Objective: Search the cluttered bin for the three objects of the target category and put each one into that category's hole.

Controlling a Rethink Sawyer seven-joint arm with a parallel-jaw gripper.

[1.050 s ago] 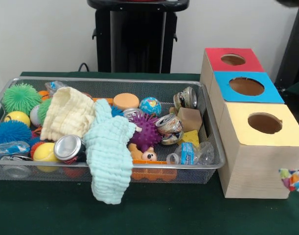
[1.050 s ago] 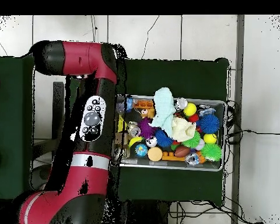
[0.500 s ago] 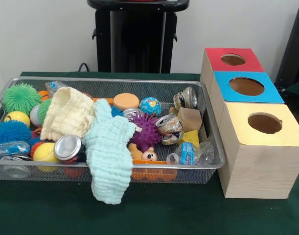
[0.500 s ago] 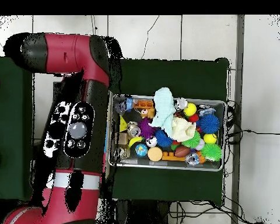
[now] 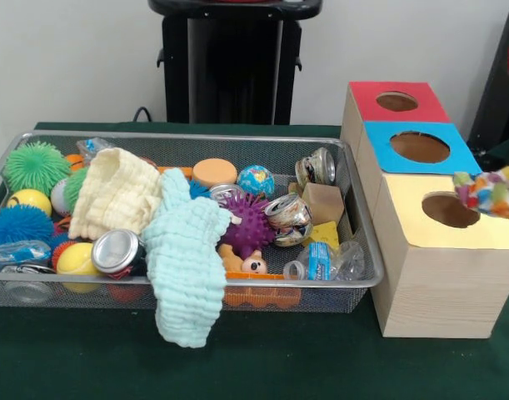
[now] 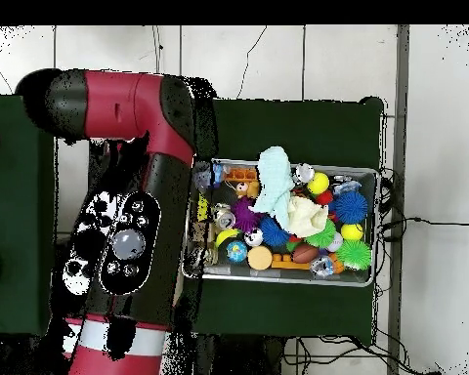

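Observation:
A multicoloured patchwork cloth point(image 5: 487, 192) hangs in the air at the right edge of the front view, just above the yellow box point(image 5: 454, 275) and beside its hole point(image 5: 450, 210). What holds it lies mostly past the picture's edge. A wire-mesh bin point(image 5: 354, 208) holds a pale green cloth point(image 5: 186, 258) draped over its front rim and a cream cloth point(image 5: 114, 192) behind it. In the overhead view the red and black arm point(image 6: 131, 225) stretches over the area left of the bin point(image 6: 365, 176) and hides the boxes. Only the gripper's red edge shows, at the front view's right edge.
The blue box point(image 5: 419, 147) and the red box point(image 5: 396, 102) stand behind the yellow one, each with a round hole. The bin also holds crushed cans point(image 5: 287, 215), spiky balls point(image 5: 36, 164), a purple spiky ball point(image 5: 250, 225), a plastic bottle point(image 5: 325, 262) and small balls.
The multicoloured cloth was low at the front view's right edge, then nearly out of sight, and now hangs higher over the yellow box. The arm has swung in the overhead view.

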